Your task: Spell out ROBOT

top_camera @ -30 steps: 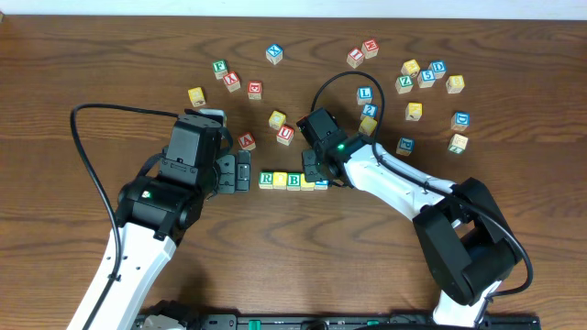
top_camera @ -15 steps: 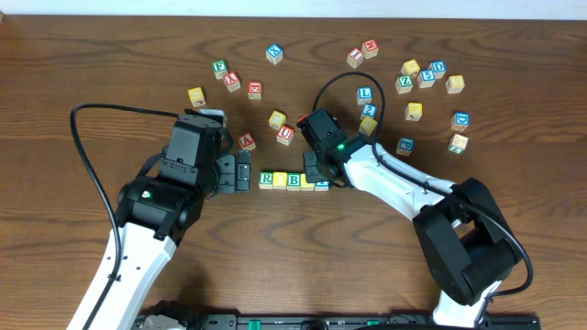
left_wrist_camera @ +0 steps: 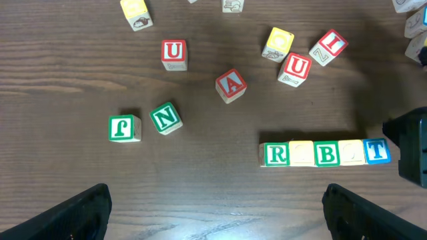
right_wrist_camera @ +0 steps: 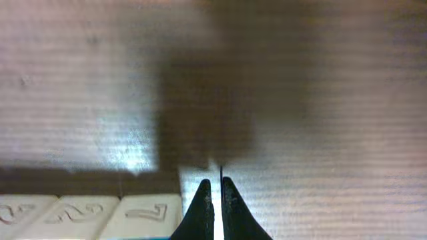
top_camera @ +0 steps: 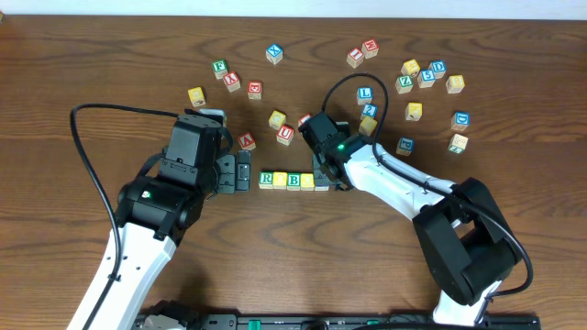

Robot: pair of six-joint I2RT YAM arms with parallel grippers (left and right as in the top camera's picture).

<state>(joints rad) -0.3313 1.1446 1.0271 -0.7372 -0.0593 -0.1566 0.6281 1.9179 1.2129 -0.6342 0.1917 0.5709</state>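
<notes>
Left jaws of mine hang spread wide and empty, just left of the row (top_camera: 293,180). Five blocks touch in that line on the surface (top_camera: 92,55): green R (left_wrist_camera: 276,154), yellow block (left_wrist_camera: 301,153), green B (left_wrist_camera: 327,154), second yellow block (left_wrist_camera: 351,153), blue T (left_wrist_camera: 377,151). Both yellow faces are too pale to read. More lie loose beyond, among them green J (left_wrist_camera: 124,128), green N (left_wrist_camera: 165,118), red U (left_wrist_camera: 173,53), red A (left_wrist_camera: 231,85), second red U (left_wrist_camera: 296,67). My right jaws are pinched together on nothing, just beside the T.
</notes>
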